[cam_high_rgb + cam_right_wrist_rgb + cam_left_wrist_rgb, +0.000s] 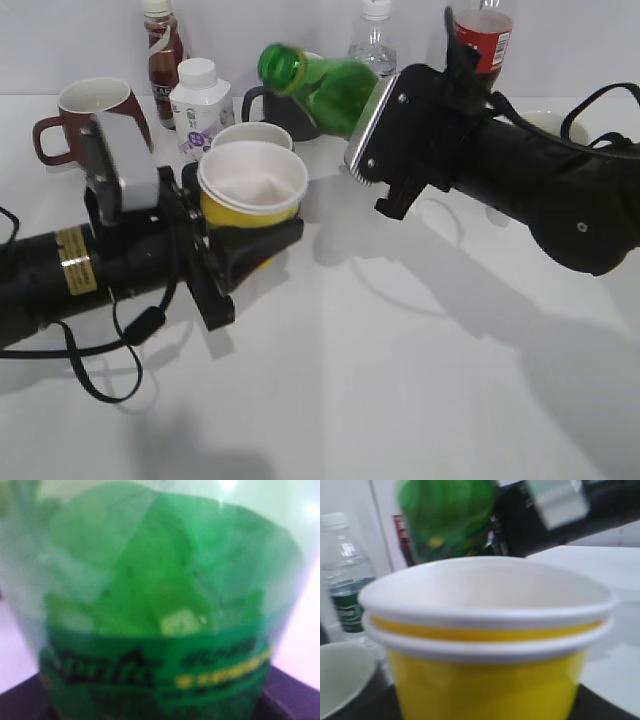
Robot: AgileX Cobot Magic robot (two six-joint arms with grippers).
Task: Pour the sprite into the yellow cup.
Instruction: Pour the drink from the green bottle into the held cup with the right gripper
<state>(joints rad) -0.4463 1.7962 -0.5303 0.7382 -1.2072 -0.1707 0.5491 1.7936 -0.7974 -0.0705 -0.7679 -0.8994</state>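
Note:
My left gripper [235, 250] is shut on the yellow cup [250, 195], held upright above the table; it fills the left wrist view [485, 680], with white rim and white inside. My right gripper [375, 125] is shut on the sprite [325, 88], a green bottle tilted far to the left. Its uncapped mouth [280, 65] points up-left and hangs above and just behind the cup. The bottle's green body and label fill the right wrist view [160, 630]. It also shows above the cup in the left wrist view [445, 520]. No liquid stream shows.
A brown-red mug [85, 115], a brown drink bottle [163, 45], a small white bottle [198, 105], a white cup [252, 135], a dark mug [285, 112], a clear water bottle [372, 40] and a cola bottle [490, 35] stand behind.

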